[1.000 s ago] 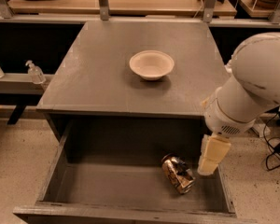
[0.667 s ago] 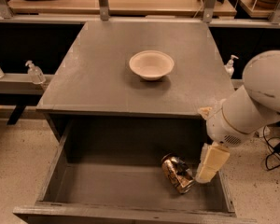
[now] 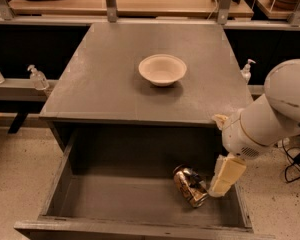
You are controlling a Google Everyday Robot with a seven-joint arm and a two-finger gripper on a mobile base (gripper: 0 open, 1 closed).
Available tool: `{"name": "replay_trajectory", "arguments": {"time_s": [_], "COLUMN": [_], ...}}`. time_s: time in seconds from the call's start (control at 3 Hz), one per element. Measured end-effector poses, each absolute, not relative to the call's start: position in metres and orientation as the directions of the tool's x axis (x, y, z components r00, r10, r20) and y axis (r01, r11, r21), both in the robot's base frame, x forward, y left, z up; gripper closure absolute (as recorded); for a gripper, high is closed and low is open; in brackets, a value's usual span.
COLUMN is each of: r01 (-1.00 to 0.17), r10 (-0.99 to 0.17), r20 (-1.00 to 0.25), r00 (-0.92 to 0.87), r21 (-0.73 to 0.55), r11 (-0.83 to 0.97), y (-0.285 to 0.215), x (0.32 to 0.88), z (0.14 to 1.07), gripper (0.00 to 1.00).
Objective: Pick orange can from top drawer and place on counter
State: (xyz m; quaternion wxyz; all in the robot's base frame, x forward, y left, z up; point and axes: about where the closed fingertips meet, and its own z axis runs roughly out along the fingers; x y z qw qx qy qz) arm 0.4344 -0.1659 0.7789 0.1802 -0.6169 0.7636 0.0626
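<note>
The orange can (image 3: 190, 185) lies on its side, dented, on the floor of the open top drawer (image 3: 140, 199), near its right wall. My gripper (image 3: 224, 176) hangs from the white arm at the right, its cream finger reaching down into the drawer just right of the can, close to it or touching it. The counter (image 3: 115, 79) is the grey cabinet top behind the drawer, with a cream bowl (image 3: 162, 69) on it.
The drawer's right wall (image 3: 242, 204) is right beside the gripper. Hand sanitiser bottles stand at the left (image 3: 37, 77) and right (image 3: 247, 70) of the cabinet. A wooden bench with metal posts runs behind. Cables lie on the floor at the right (image 3: 295, 164).
The arm has moved down and slightly right, lowering the gripper deeper into the drawer beside the can. The can has not moved.
</note>
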Motion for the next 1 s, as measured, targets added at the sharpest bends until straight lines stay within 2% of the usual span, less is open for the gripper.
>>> {"name": "replay_trajectory", "arguments": {"time_s": [0.33, 0.67, 1.0], "r01": [-0.961, -0.933, -0.914], "r10": [-0.909, -0.869, -0.857], "r20": [-0.395, -0.492, -0.513], "r00": [-0.130, -0.045, 0.051], "r21": [-0.175, -0.290, -0.370], "r11": [0.214, 0.213, 0.168], "y": [-0.168, -0.171, -0.171], "x": [0.434, 0.430, 0.425], "z": [0.788, 0.826, 0.849], "gripper": [0.16, 0.18, 0.18]}}
